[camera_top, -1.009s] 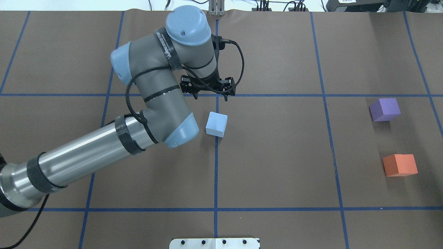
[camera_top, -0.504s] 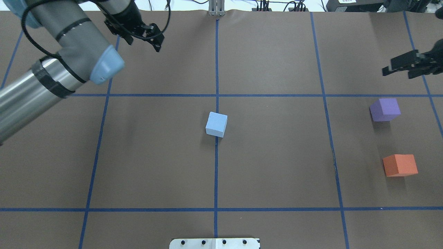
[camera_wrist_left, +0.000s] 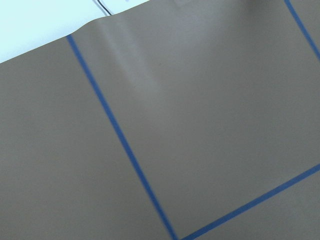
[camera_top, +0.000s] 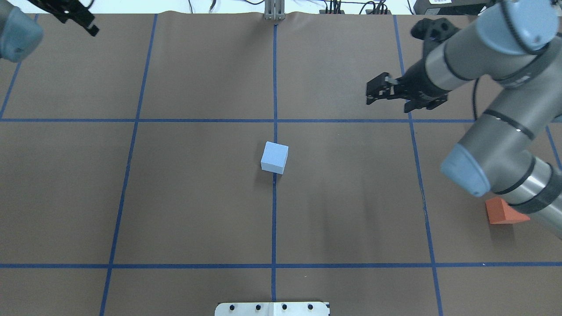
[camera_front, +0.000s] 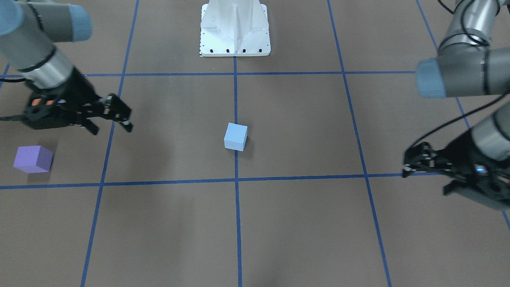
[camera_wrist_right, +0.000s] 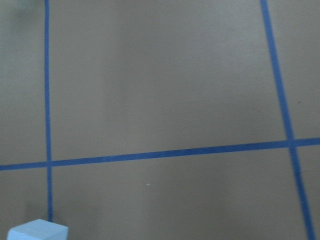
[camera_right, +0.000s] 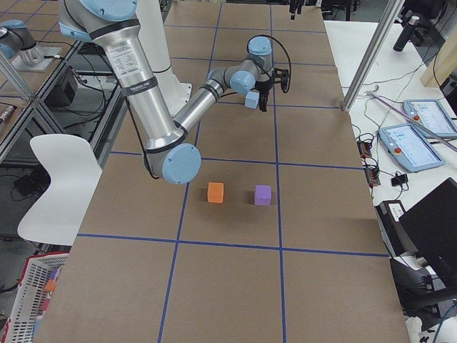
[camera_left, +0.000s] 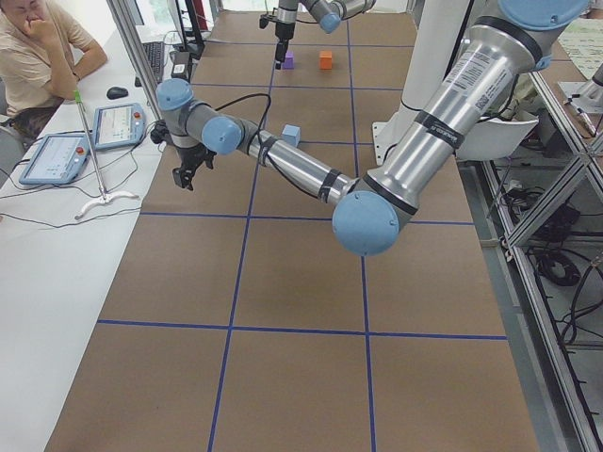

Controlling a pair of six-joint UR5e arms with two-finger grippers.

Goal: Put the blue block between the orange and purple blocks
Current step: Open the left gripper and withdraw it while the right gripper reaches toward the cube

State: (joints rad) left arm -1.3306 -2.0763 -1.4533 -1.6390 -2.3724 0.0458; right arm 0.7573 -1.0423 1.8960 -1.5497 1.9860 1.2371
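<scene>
The light blue block [camera_top: 274,158] sits alone at the table's centre on a tape line; it also shows in the front view [camera_front: 235,136] and at the bottom left of the right wrist view [camera_wrist_right: 37,230]. The orange block [camera_top: 499,212] lies at the right, partly covered by my right arm. The purple block [camera_front: 33,159] is hidden behind that arm in the overhead view; it lies beside the orange block [camera_right: 216,192] with a gap between them. My right gripper [camera_top: 373,93] is open and empty, behind and right of the blue block. My left gripper [camera_top: 79,22] is open and empty at the far left corner.
The robot's white base plate [camera_top: 272,308] stands at the near table edge. Blue tape lines [camera_top: 274,219] grid the brown table. A side table with tablets [camera_left: 118,124] and a seated operator [camera_left: 38,47] lie beyond the far edge.
My left arm has swung away from beside the blue block to the far left corner. My right arm has come in from the right edge and now covers the purple block. The blocks have not moved.
</scene>
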